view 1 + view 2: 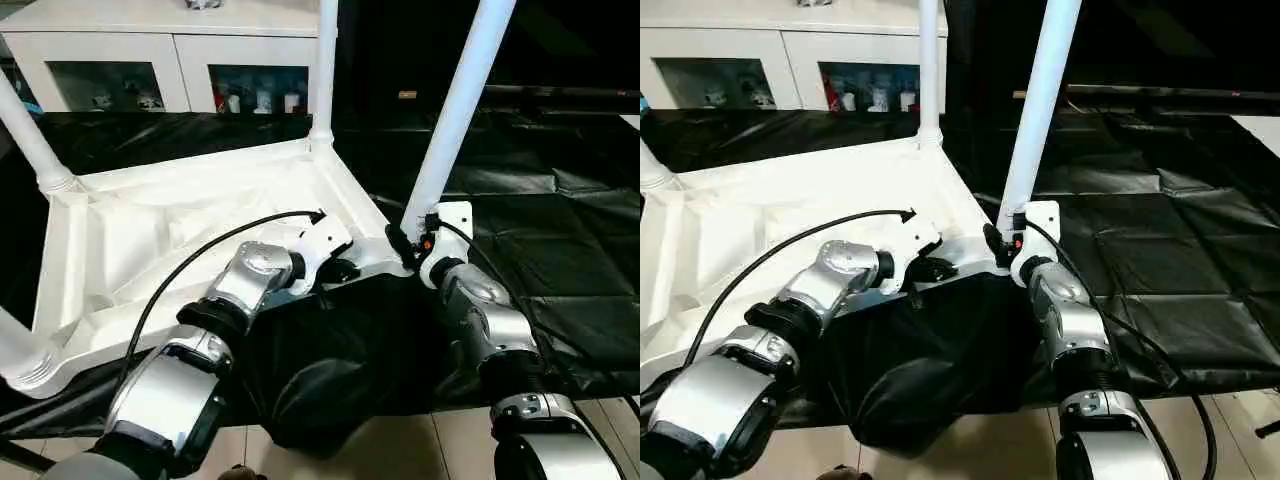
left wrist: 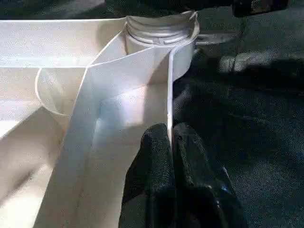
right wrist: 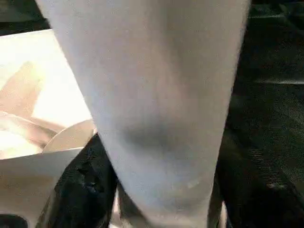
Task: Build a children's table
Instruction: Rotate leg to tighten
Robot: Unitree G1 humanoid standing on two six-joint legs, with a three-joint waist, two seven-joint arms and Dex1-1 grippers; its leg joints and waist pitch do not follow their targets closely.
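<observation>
Left gripper (image 2: 170, 156) fingers pinched on the rim of the upturned white ribbed plastic tabletop (image 1: 180, 230); right gripper (image 1: 412, 245) fingers clasp a long white tapered tube leg (image 1: 455, 115) at the near right corner socket — leaning, seemingly not seated. Three legs stand fitted. Black sheeting (image 1: 560, 220) underneath; white glass-door cabinet (image 1: 150, 60) behind.

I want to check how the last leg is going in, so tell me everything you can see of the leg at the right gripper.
The leg is a long, smooth, white tapered tube, plastic by its look. It rises from the near right corner of the upturned tabletop, leaning slightly right, top out of frame. The right gripper closes around its base; the fingers flank it. Whether it is fully seated in the socket is hidden.
</observation>
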